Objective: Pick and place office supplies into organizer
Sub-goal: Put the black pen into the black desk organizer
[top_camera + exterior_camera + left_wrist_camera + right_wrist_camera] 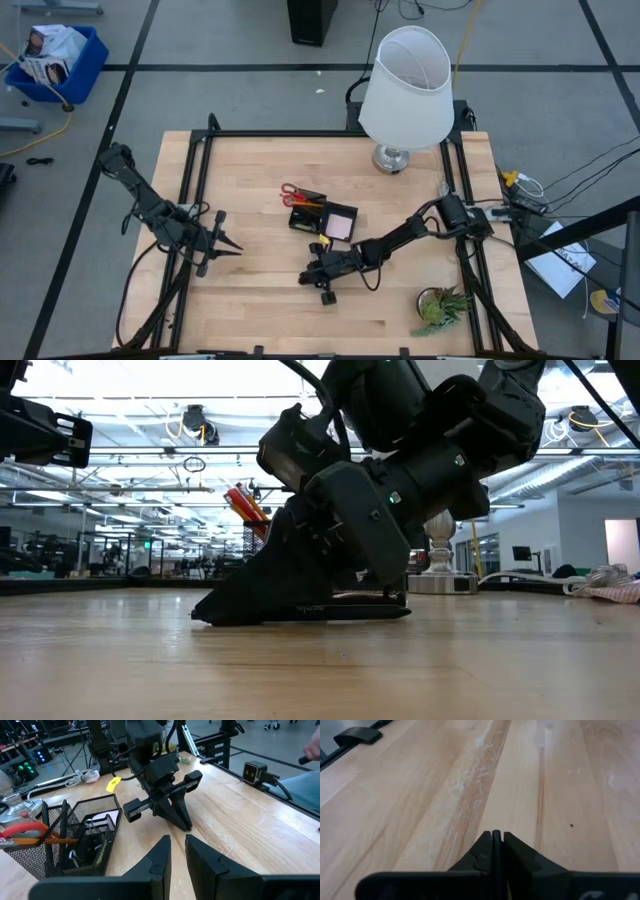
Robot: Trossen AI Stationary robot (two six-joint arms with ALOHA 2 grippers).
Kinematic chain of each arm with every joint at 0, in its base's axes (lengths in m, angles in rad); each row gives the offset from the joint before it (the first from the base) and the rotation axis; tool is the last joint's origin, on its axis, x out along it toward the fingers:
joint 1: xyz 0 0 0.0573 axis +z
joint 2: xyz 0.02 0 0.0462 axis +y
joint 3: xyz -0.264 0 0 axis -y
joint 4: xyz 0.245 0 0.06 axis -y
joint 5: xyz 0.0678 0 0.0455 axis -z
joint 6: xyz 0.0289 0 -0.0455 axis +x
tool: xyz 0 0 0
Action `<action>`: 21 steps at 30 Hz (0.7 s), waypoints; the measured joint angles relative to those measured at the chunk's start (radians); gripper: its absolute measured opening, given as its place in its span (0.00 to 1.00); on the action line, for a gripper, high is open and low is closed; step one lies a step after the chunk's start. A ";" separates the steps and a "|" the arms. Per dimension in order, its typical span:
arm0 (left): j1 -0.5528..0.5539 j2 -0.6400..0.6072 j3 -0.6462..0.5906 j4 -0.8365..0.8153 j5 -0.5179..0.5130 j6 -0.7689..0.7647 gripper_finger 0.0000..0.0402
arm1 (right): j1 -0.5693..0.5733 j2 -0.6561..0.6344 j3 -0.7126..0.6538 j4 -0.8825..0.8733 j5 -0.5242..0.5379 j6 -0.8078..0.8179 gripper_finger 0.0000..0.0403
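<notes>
The black mesh organizer [318, 216] stands mid-table, holding red-handled scissors [294, 196], orange pencils and the pink sticky-note pad [340, 223]. The left wrist view shows it too [75, 837]. My right gripper [312, 276] reaches in from the right, low over the table just in front of the organizer, shut on a thin black pen [496, 851]. A small yellow tag hangs on my right gripper's cable. My left gripper [226, 246] waits open over the table's left part. My right gripper pinches the thin black pen [496, 840] between its two fingers, and the pen runs along them. The fingers [260, 595] slant down toward the table's left, their tips at the wood. A dark thin end [390, 612] shows level on the table behind them.
A white-shaded lamp [405, 85] stands at the far edge and a small green plant [442, 306] at the near right corner. A black frame rail [200, 170] borders the wood. Bare wood lies between the two grippers. A person's hand [312, 750] shows beyond the table.
</notes>
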State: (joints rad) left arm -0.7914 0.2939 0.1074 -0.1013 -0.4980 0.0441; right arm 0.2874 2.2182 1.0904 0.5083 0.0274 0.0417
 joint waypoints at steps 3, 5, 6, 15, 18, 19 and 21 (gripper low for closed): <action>0.000 0.000 0.000 0.000 0.000 0.000 0.16 | 0.000 0.002 -0.002 0.054 0.002 0.000 0.05; 0.000 0.000 0.000 0.000 0.000 0.000 0.16 | 0.000 0.000 -0.002 0.109 0.002 0.000 0.05; 0.000 0.000 0.000 0.000 0.000 0.000 0.16 | 0.000 -0.004 -0.002 0.140 0.001 0.000 0.06; 0.000 0.000 0.000 0.000 0.000 0.000 0.16 | 0.000 -0.058 -0.007 0.198 0.002 -0.030 0.05; 0.000 0.000 0.000 0.000 0.000 0.000 0.16 | 0.001 -0.064 -0.006 0.218 0.001 -0.031 0.06; 0.000 0.000 0.000 0.000 0.000 0.000 0.16 | 0.001 -0.064 -0.006 0.217 0.000 -0.031 0.07; 0.000 0.000 0.000 0.000 0.000 0.000 0.16 | 0.001 -0.064 -0.006 0.213 -0.002 -0.030 0.07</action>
State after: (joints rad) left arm -0.7914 0.2943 0.1074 -0.1017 -0.4977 0.0441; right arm 0.2886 2.1540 1.0843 0.7212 0.0257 0.0119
